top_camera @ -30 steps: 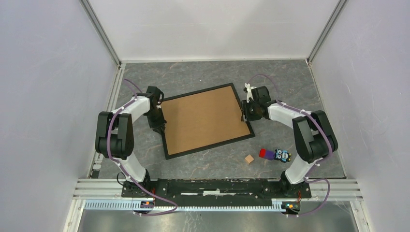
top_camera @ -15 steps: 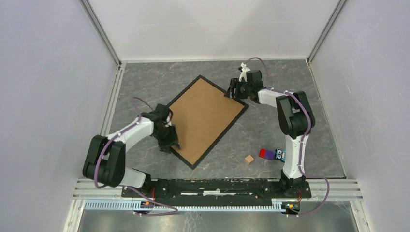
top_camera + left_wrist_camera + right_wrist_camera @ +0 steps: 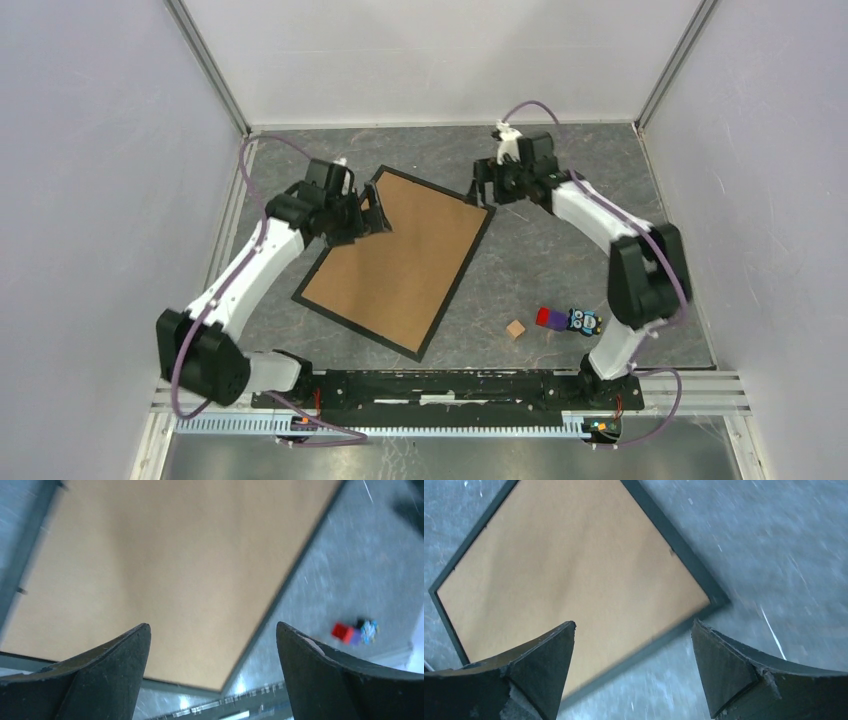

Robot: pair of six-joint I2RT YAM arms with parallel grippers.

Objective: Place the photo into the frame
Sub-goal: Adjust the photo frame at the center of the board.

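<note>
Left gripper (image 3: 212, 626) spread wide, holding nothing, over the upper-left corner of the frame (image 3: 455, 284). Right gripper (image 3: 634, 623) splayed too, empty, by the upper-right corner. Lying flat mid-picture, turned diagonal, brown backing board (image 3: 395, 265) up. Lower right: 1 small toy (image 3: 568, 320), 1 wooden cube (image 3: 515, 328).

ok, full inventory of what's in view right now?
frame: 1, black, flat mid-table, lying at an angle
backing board: 1, brown, face up within the frame
wooden cube: 1, tan, on the table to the near right of the frame
purple block: 1, purple and red, right of the cube
toy figure: 1, blue and black, beside the purple block
table: 1, grey marbled
left gripper: 1, black, open, at the frame's far corner
right gripper: 1, black, open, at the frame's right corner
</note>
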